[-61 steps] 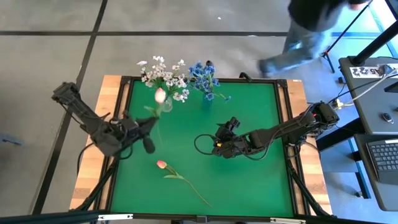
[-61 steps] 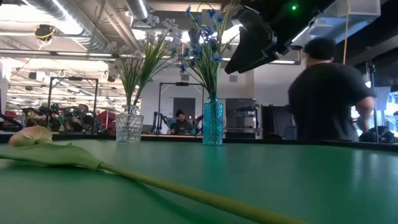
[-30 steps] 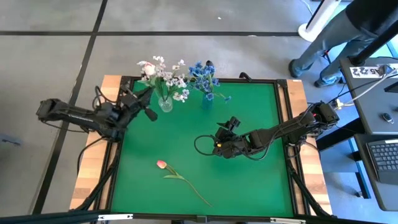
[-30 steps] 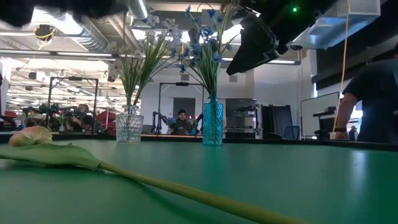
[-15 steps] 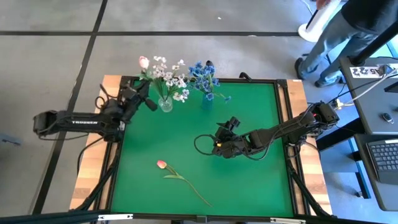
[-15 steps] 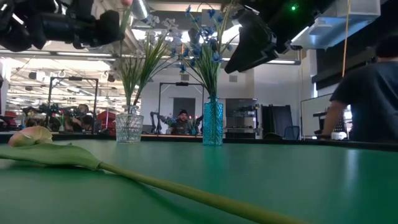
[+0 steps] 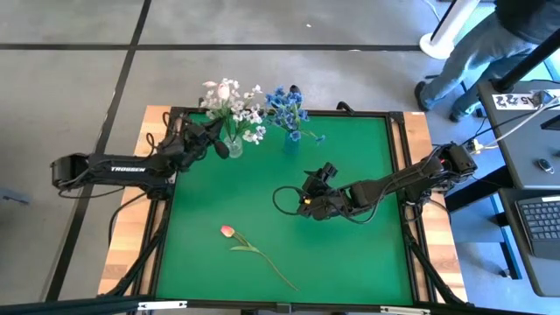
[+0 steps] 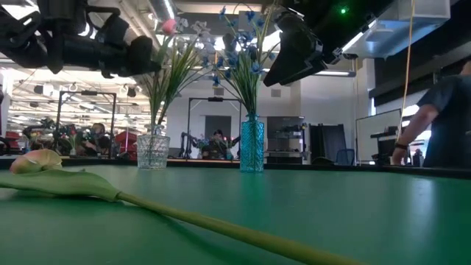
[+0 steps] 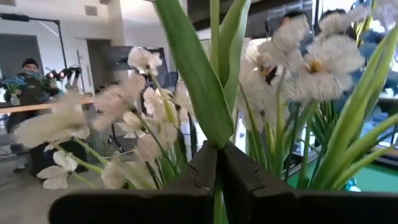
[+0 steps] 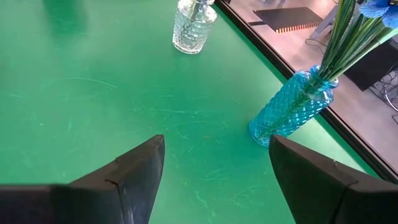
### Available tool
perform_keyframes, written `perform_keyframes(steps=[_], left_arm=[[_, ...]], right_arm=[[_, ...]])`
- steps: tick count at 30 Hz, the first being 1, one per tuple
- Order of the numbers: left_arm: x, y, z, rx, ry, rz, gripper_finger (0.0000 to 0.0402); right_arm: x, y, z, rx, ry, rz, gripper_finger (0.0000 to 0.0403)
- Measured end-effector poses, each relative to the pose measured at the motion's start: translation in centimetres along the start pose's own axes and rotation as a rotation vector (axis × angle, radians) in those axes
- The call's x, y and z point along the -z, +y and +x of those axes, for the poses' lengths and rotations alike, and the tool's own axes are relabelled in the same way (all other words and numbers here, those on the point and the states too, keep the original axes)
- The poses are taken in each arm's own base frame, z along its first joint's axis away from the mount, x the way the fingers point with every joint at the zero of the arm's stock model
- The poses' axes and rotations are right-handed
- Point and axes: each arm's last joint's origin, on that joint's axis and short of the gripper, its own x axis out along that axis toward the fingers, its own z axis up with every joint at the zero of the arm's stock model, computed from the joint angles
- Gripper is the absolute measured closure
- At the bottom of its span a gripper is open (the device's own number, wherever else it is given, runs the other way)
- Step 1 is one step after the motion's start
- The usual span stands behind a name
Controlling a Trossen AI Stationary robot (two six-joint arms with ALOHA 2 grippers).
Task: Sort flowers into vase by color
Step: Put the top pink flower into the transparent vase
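Observation:
My left gripper stands beside the clear vase at the table's far left, shut on a pale pink tulip whose bloom rises among the vase's white sprays. The low view shows this bloom above the dark gripper. A blue vase next to the clear one holds blue sprays. A second pink tulip lies flat on the green mat, near the front. My right gripper hangs open over the middle of the mat, holding nothing. My left gripper pinches the tulip's green stem and leaf between its two fingers, well below the bloom. The fingers come in about level from the table's left and lie across the stem. The tulip stands upright above them; its lower end is hidden by the gripper.
The mat has a black raised rim and wooden borders. A cable loops beside my right arm. A person stands beyond the table's far right corner, by a side desk with a keyboard.
My left gripper has swung toward the table's far side and sunk, carrying the tulip upright from left of the white sprays to right against the clear vase; its bloom now sits among the white blossoms. It stays shut.

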Motion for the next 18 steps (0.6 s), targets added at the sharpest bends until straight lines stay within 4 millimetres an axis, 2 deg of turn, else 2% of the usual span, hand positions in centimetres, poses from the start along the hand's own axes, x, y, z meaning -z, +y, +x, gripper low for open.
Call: perform_keyframes(steps=[4, 10, 18], left_arm=[[0.2, -0.4, -0.1, 0.023, 0.009, 0.022, 0.0364], [0.3, -1.9, -0.7, 0.073, 0.073, 0.155, 0.0293], [-1.5, -3.6, -1.1, -0.103, 0.162, 0.269, 0.0187]], right_arm=[[0.0, 0.0, 0.0, 0.000, 0.000, 0.000, 0.0116], [0.0, 0.0, 0.0, 0.000, 0.000, 0.000, 0.0116], [0.0, 0.0, 0.0, -0.001, 0.001, 0.002, 0.0116]])
